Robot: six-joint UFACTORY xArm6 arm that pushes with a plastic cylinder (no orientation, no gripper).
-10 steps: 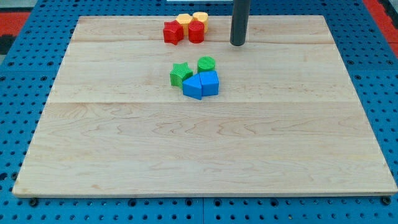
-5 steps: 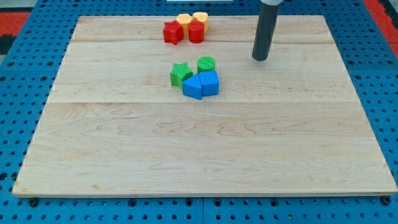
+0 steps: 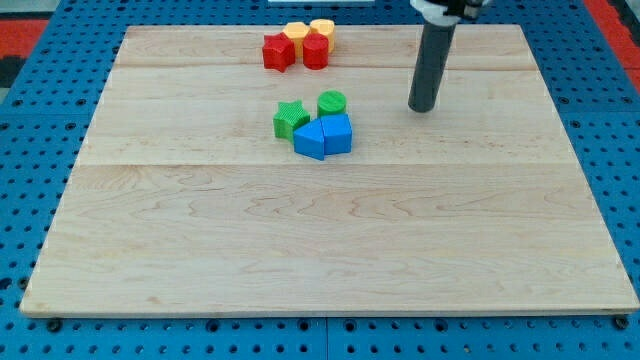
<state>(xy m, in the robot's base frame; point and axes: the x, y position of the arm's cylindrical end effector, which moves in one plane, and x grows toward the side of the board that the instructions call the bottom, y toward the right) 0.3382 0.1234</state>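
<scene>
- Blue pegboard surrounds a pale wooden counter (image 3: 330, 250), made of several planks laid side by side, and every block sits in its upper half.
- My tip (image 3: 423, 108) rests on bare wood toward the view's right, touching nothing; the end effector is a plain rod, so there are no jaws to be apart or together.
- Nearest to it, to the view's left, is a tight cluster: a green cylinder (image 3: 332, 102), a green star (image 3: 290, 119), and two blue blocks (image 3: 324, 136) pressed against each other, their exact shapes hard to make out.
- Well apart, at the view's top edge, two red blocks (image 3: 296, 51) and two yellow blocks (image 3: 309, 31) are packed together.
- Risks as I judge them: the central blocks touch or nearly touch, so contact with one would likely shove its neighbours too and scatter the cluster.
- A glancing, off-centre push on the round green cylinder could make it roll or slip sideways around the rod instead of travelling straight.
- The red and yellow group lies close to the counter's top edge; any nudge toward the view's top could tip a block off onto the pegboard.
</scene>
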